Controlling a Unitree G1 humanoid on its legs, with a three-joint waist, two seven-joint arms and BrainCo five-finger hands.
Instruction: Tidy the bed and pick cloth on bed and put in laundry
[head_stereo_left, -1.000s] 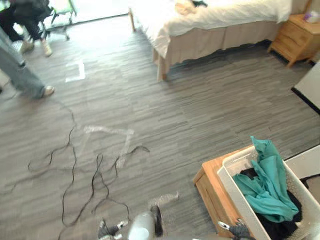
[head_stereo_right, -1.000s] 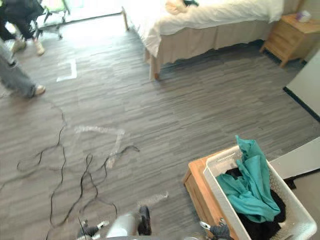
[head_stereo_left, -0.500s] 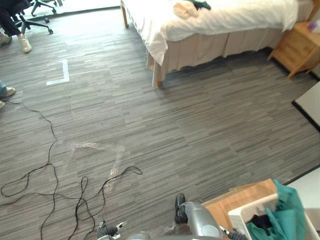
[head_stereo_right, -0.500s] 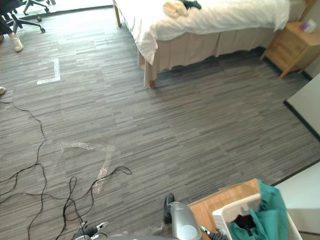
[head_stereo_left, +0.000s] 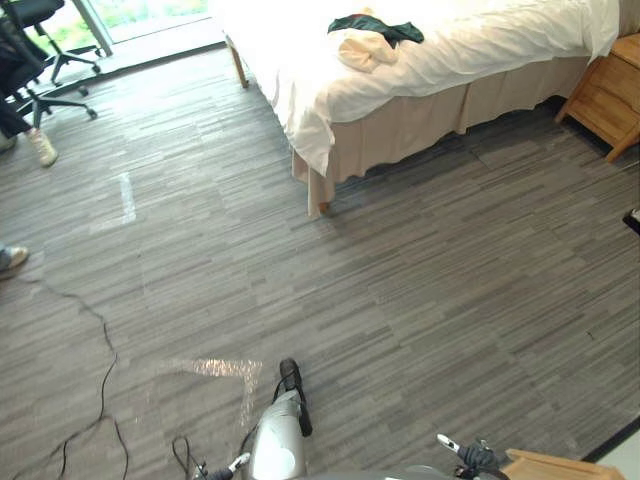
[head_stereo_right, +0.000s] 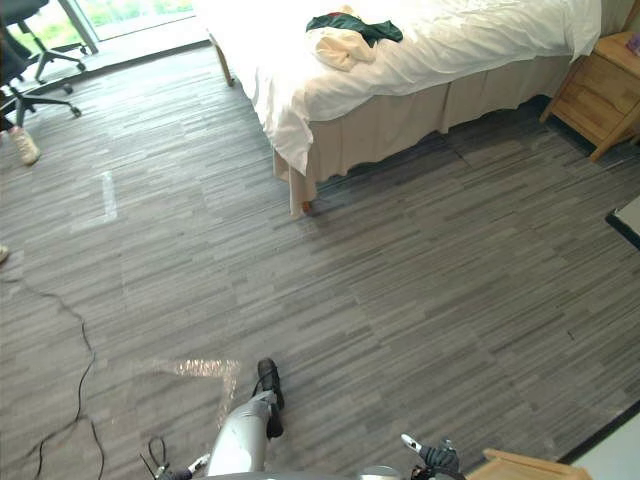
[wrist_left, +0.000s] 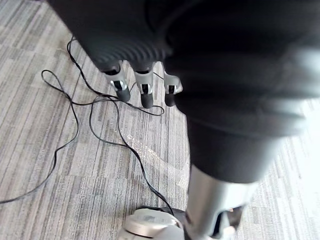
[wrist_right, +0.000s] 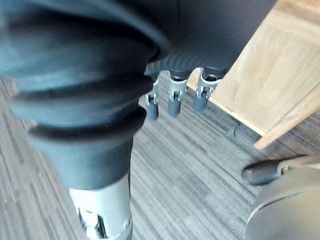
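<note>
A cream cloth (head_stereo_left: 362, 48) and a dark green cloth (head_stereo_left: 375, 26) lie bunched together on the white sheet of the bed (head_stereo_left: 480, 50), far across the floor from me. My left hand (wrist_left: 145, 92) hangs low at my side over the grey floor, fingers straight and holding nothing. My right hand (wrist_right: 173, 100) hangs the same way, empty, just beside a wooden stand (wrist_right: 270, 75). Both hands are far from the bed and the cloths.
A wooden nightstand (head_stereo_left: 610, 90) stands to the right of the bed. An office chair (head_stereo_left: 40, 40) and a person's shoe (head_stereo_left: 42, 147) are at the far left. The stand's corner (head_stereo_left: 550, 467) shows at the lower right. Wide grey floor lies between me and the bed.
The camera has turned toward the bed, so the whole picture shifted. The white basket with the teal cloth has slid out of the picture at the lower right. The hands still hang low.
</note>
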